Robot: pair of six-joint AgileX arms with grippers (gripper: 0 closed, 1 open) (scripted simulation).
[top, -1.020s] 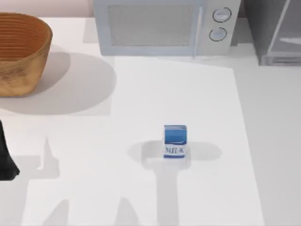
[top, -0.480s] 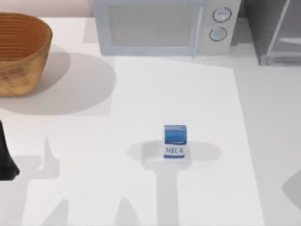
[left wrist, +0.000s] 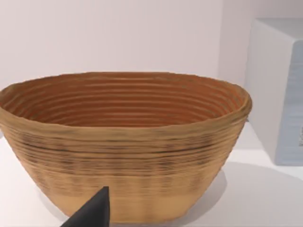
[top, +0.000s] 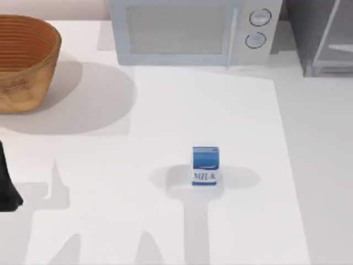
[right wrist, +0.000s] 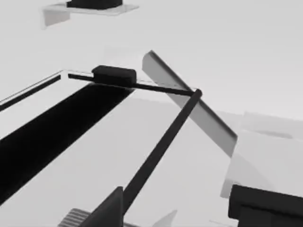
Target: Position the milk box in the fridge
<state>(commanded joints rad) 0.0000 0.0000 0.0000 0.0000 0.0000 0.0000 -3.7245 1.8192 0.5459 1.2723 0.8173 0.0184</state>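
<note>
While the milk box [top: 205,166] stands upright a little right of centre in the top view, nothing touches it; it sits alone on the smooth white worktop [top: 165,121] with a soft shadow spread round its base. It is a small squared carton, glossy blue on the upper part and white below, with "MILK" in blue letters on the white band.

At the upper right corner of the top view stands the fridge [top: 322,33], a dark grey boxy cabinet cut off by the frame, with a pale silver-framed see-through door; it is well apart from the carton. Just left of it, along the upper edge, sits the microwave [top: 193,30], a silver box with a flat greyish window and two round knobs [top: 257,28] stacked at its right end.

At the upper left is the basket [top: 25,61], a round woven bowl of tan fibre with ribbed coils; the left wrist view shows its rings [left wrist: 123,101] running round the inside and darker streaks on the outer wall.

The left arm [top: 6,182] shows as a dark shape at the left edge of the top view, parked. One dark pointed fingertip of the left pincer [left wrist: 92,213] pokes in near the basket's foot; how wide that pincer stands cannot be told.

The right wrist view shows pale slanted panels and dark bars; the right pincer's state cannot be told.
</note>
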